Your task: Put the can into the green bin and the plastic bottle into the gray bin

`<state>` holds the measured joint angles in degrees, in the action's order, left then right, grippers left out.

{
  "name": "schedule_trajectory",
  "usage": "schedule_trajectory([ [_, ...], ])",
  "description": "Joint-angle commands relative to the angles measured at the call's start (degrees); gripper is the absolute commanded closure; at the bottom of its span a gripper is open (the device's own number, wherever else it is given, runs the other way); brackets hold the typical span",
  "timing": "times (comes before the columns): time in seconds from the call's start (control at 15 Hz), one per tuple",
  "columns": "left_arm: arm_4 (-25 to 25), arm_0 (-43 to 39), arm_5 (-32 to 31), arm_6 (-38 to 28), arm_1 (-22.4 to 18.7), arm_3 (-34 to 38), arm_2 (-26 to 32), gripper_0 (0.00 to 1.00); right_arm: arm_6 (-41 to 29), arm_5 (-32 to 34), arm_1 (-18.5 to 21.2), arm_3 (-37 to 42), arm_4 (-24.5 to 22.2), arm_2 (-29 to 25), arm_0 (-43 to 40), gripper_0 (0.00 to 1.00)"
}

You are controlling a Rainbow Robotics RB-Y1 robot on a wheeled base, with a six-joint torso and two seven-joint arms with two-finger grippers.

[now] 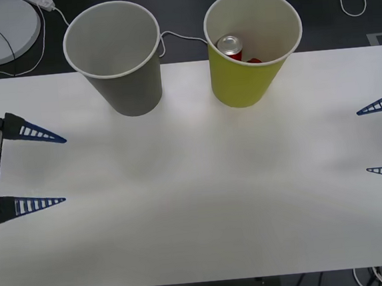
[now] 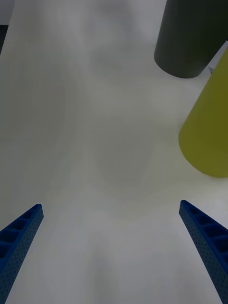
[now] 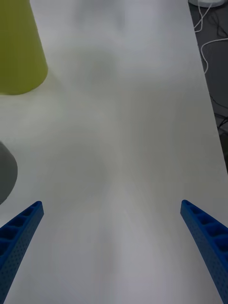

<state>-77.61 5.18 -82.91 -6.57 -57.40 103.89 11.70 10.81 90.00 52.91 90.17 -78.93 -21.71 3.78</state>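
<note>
I read the can [image 1: 229,45] as already delivered: it lies inside the green bin [image 1: 247,84], silver top up, near the wall that faces the gray bin [image 1: 125,82]. The two bins stand side by side along the far edge of the table [image 1: 197,209], close together but not touching. The gray bin's pale inside looks bare from the front view, and I find no plastic bottle on the table, so the bottle half of the task is what remains, as far as I can judge. My left gripper [image 1: 58,169] sits low at the left edge of the table, jaws spread wide and holding nothing; my right gripper [image 1: 366,141] mirrors it at the right edge, likewise spread and empty. Both are well apart from the bins. From the wrist views each pair of fingers frames only bare tabletop, with the bins off to one side. Next move, in my judgement: locate the bottle first, then take it with the nearer arm, lift clear of the rim and release over the gray bin.
</note>
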Motion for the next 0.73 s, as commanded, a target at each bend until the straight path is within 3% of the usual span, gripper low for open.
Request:
schedule_trajectory([
  [0.07,-1.40,-0.08,0.74,-0.37,0.35,0.08,-0.01,0.00,0.00,0.00,0.00,0.00,0.00,0.00,0.00,0.00],
  [0.73,-3.16,-0.08,1.09,-0.63,0.35,-0.01,-0.01,0.00,0.00,0.00,0.00,0.00,0.00,0.00,0.00,0.00],
])
